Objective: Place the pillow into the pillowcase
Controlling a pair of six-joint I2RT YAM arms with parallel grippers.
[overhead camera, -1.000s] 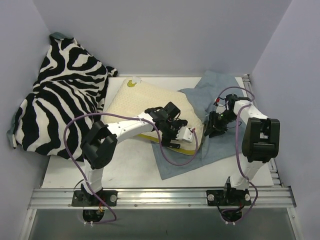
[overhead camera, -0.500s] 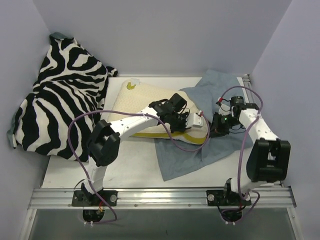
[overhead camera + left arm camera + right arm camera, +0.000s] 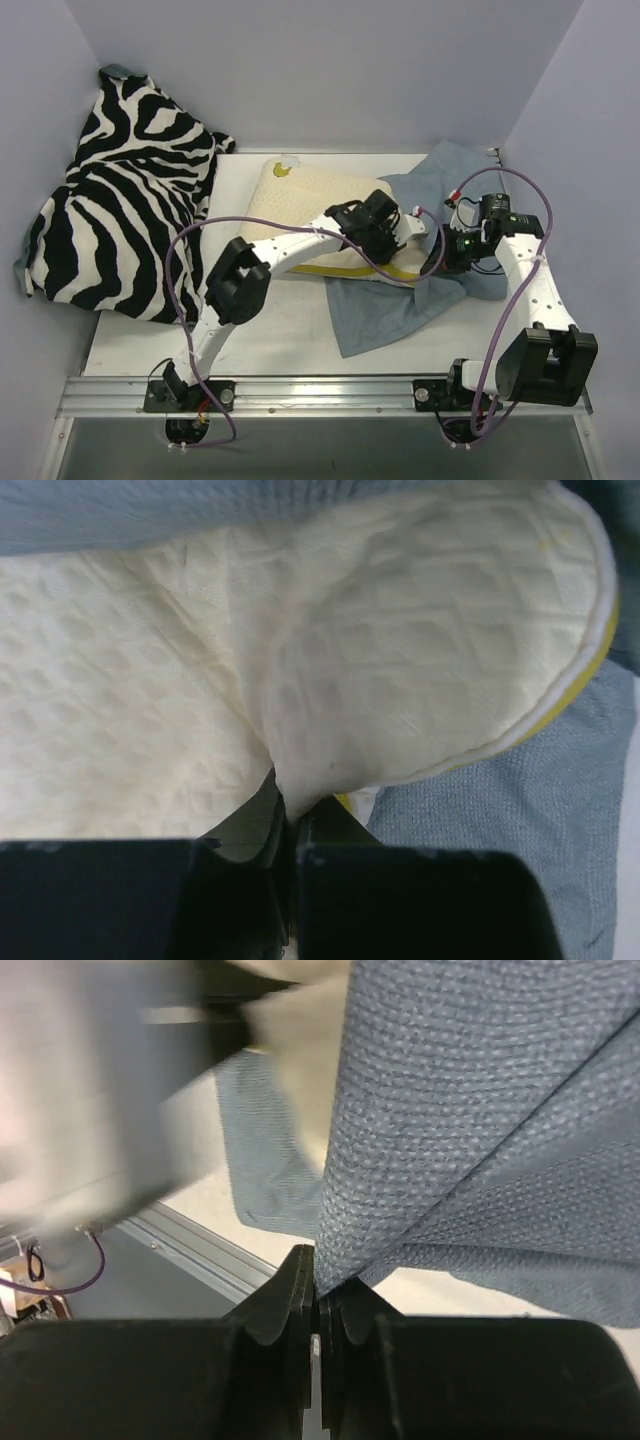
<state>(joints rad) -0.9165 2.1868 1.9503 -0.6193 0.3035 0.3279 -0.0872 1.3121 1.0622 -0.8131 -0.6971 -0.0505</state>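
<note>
The pillow (image 3: 300, 195) is laid on the table (image 3: 280, 330), with only its right end tucked inside the grey-blue pillowcase (image 3: 390, 315). A pillow fold is pinched tight by the left gripper (image 3: 290, 815); pillowcase cloth is clamped by the right gripper (image 3: 318, 1280)

No text, brand or number can be read anywhere. A small yellow mark (image 3: 284, 170) is noted on the soft cream bumpy pillow (image 3: 308, 196); illegible.
</note>
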